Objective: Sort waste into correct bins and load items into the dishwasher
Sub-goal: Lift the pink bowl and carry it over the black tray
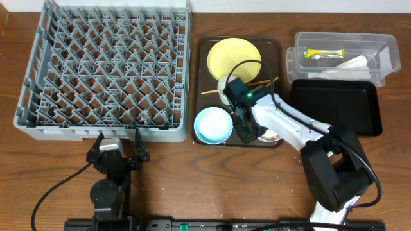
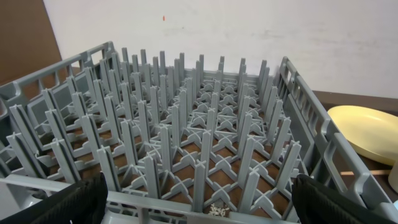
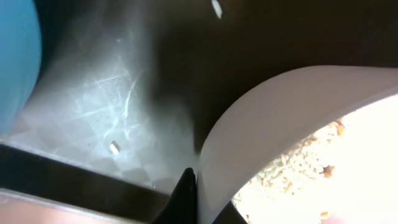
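My right gripper is shut on the rim of the white bowl. In the right wrist view one finger is outside and one inside the rim. The white bowl holds rice-like scraps. It stands on the brown serving tray beside the light blue bowl. The yellow plate, the partly hidden white cup and the chopsticks lie behind my arm. My left gripper is open and empty in front of the grey dish rack.
The clear tub at the back right holds the green-yellow wrapper and the white napkin. The black tray lies in front of it. A few loose grains lie on the brown tray.
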Motion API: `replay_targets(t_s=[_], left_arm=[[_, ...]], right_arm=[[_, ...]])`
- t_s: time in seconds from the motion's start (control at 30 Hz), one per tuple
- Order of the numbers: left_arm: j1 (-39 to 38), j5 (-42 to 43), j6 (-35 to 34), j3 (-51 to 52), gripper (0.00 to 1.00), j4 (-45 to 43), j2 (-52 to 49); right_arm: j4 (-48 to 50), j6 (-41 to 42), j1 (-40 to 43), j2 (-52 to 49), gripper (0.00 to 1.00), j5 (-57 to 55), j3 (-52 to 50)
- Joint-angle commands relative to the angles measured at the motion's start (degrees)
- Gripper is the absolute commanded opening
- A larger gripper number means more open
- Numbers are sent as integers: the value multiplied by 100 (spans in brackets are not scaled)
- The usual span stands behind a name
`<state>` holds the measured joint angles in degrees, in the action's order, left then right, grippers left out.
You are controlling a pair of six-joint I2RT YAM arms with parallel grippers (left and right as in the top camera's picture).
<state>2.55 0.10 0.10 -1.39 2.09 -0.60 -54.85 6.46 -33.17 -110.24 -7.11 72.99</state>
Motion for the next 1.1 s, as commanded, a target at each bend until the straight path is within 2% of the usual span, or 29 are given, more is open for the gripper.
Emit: replay_targets(t_s=[0.0,0.07,0.1,0.13,0.17,0.3,0.47,1.07], left_arm=[[-17,-70,72,116,96,210,37],[-17,-70,72,116,96,210,37],[-17,-70,72,116,96,210,37],[-17,-70,72,116,96,210,37],[-17,-70,72,116,96,210,37],[-17,-70,72,116,96,210,37],[-17,-70,72,116,96,210,37],[-17,-70,72,116,96,210,37]], right_arm=[[-160,-96,-24,129,1,157,321],[-173,-96,-24,223,1,157,354],[-173,-96,-24,258,5,157,354],[-173,-96,-24,291,14,157,354],[-175,-96,-24,291,19,157,354],[-195,-94,-24,286,26,157,332],[-101,-94,-28,284,29,157,328],[398,-79,-28,175,26,289,-76]])
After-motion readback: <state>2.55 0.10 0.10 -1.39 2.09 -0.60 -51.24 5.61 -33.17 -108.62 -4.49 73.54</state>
